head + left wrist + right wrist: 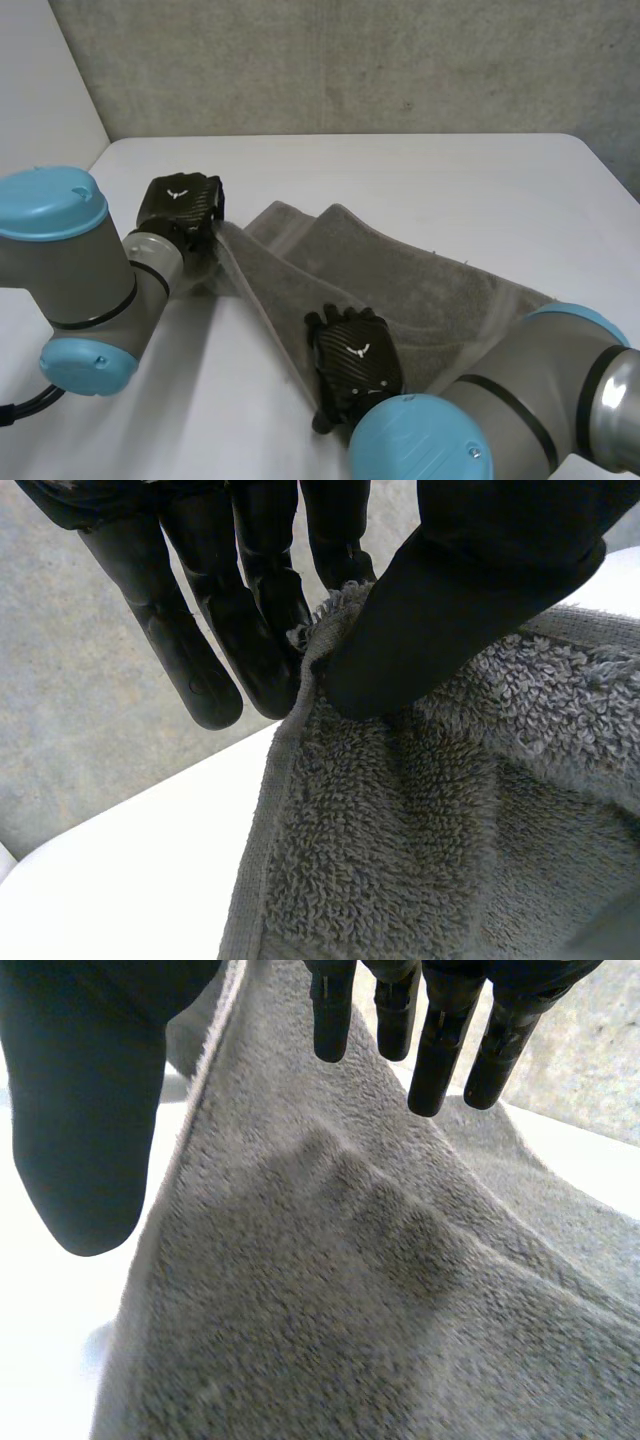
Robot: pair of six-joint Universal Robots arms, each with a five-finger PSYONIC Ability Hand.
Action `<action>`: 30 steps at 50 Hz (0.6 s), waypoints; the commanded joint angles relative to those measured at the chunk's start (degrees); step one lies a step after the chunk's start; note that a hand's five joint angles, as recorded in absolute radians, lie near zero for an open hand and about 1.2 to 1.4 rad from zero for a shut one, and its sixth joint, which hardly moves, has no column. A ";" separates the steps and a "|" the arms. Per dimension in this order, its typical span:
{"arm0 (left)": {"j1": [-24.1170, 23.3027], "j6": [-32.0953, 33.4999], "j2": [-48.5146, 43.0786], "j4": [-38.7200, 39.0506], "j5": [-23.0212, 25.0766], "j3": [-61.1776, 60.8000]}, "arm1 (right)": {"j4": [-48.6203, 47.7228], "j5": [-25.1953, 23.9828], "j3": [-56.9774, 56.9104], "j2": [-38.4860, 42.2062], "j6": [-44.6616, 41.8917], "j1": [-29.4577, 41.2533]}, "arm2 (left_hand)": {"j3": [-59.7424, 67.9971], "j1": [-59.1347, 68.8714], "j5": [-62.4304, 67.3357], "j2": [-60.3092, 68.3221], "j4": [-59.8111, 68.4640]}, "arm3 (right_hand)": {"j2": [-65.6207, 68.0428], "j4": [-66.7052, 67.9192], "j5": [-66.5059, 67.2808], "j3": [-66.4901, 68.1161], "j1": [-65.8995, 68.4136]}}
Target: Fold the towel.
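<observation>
One hand grips the towel [420, 285], which lies rumpled across the table [450, 175]. We see the left hand [470, 590] pinching one corner, the right hand [352, 362] open at the same edge nearer the robot. This edge runs raised between them

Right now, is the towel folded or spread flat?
Neither fully: the towel lies rumpled in overlapping layers, one edge lifted, pinched by the left hand.
</observation>
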 commanded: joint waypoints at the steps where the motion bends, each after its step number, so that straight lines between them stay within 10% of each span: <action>1: 0.02 0.01 0.33 -0.08 -0.32 0.74 | -1.18 2.14 -3.45 2.89 3.11 1.39 | 10.44 13.18 11.21 10.34 10.27 | -2.65 -3.22 -2.58 -9.14 -1.81; 19: -0.15 -0.95 2.17 -1.40 -1.81 1.18 | -4.52 10.74 -11.62 13.43 4.70 1.21 | 10.44 13.18 11.21 10.34 10.27 | -2.65 -3.22 -2.58 -9.14 -1.81; 27: 0.46 -4.03 4.02 -2.72 -1.72 1.44 | -8.91 16.10 -8.56 10.29 4.34 -2.11 | 10.44 13.18 11.21 10.34 10.27 | 66.93 66.36 67.00 60.44 67.77; 30: 0.81 -4.21 4.46 -3.68 -1.72 1.27 | -11.37 15.77 -5.13 3.71 3.03 -6.93 | 10.44 13.18 11.21 10.34 10.27 | 67.35 66.78 67.42 60.86 68.19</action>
